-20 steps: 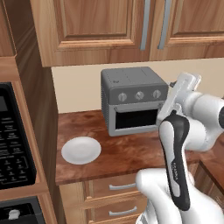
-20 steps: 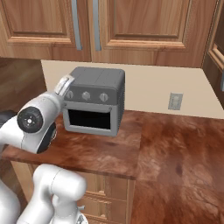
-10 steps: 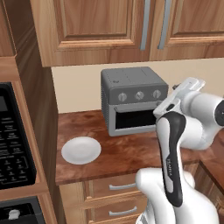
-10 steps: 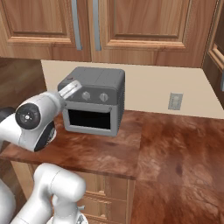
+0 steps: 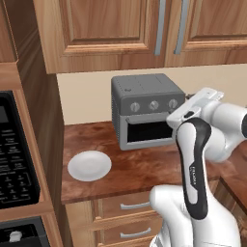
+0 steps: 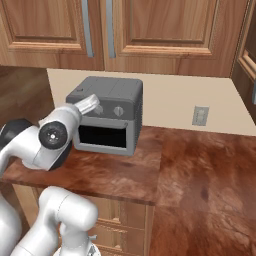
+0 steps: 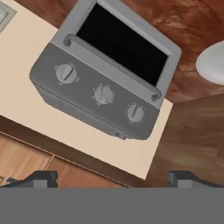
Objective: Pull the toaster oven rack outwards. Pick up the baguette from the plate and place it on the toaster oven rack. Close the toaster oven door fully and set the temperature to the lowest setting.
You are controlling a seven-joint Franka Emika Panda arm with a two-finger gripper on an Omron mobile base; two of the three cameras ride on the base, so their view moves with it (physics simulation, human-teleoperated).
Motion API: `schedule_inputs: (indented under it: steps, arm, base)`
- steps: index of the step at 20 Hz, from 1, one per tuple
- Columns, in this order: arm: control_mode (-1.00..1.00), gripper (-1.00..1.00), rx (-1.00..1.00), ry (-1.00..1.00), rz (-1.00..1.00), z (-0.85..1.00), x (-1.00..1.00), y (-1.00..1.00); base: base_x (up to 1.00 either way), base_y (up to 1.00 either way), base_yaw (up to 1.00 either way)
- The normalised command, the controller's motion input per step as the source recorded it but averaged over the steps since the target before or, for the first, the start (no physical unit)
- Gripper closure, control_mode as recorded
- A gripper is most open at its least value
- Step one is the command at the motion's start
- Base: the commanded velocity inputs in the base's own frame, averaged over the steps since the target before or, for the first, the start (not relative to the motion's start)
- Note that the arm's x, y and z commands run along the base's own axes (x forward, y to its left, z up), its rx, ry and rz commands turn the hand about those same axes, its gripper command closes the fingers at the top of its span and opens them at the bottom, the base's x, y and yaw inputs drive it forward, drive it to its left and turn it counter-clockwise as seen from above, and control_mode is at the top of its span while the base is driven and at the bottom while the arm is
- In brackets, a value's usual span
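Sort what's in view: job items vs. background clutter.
Job:
toaster oven
oven door, shut
knobs
plate, bare, no baguette on it
gripper, open, facing the oven

Background:
microwave
wall outlet
upper cabinets
drawers

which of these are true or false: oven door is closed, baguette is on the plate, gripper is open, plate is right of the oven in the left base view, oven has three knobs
1. The toaster oven door is closed. True: it stands flush against the front of the toaster oven.
2. The baguette lies on the plate. False: the plate is bare.
3. The gripper is open. True: its fingertips stand wide apart and hold nothing.
4. The plate is to the right of the oven in the left base view. False: it sits on the counter to the oven's left, nearer the camera.
5. The oven has three knobs. True: a row of three above the door.
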Motion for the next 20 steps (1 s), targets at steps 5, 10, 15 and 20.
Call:
schedule_inputs:
  steps: [5,10,15,20]
  arm:
    - [-1.00,-1.00,0.06,0.00,-0.01,0.00,0.12,0.21]
    - [-1.00,-1.00,0.00,0.00,0.00,0.00,0.10,0.00]
    - [-1.00,-1.00,0.00,0.00,-0.02,0.00,0.14,-0.03]
    - [-1.00,-1.00,0.00,0.00,-0.03,0.00,0.09,-0.14]
  base:
    - [0.00,0.00,0.00]
    - [0.00,0.00,0.00]
    - [0.00,0.00,0.00]
    - [0.00,0.00,0.00]
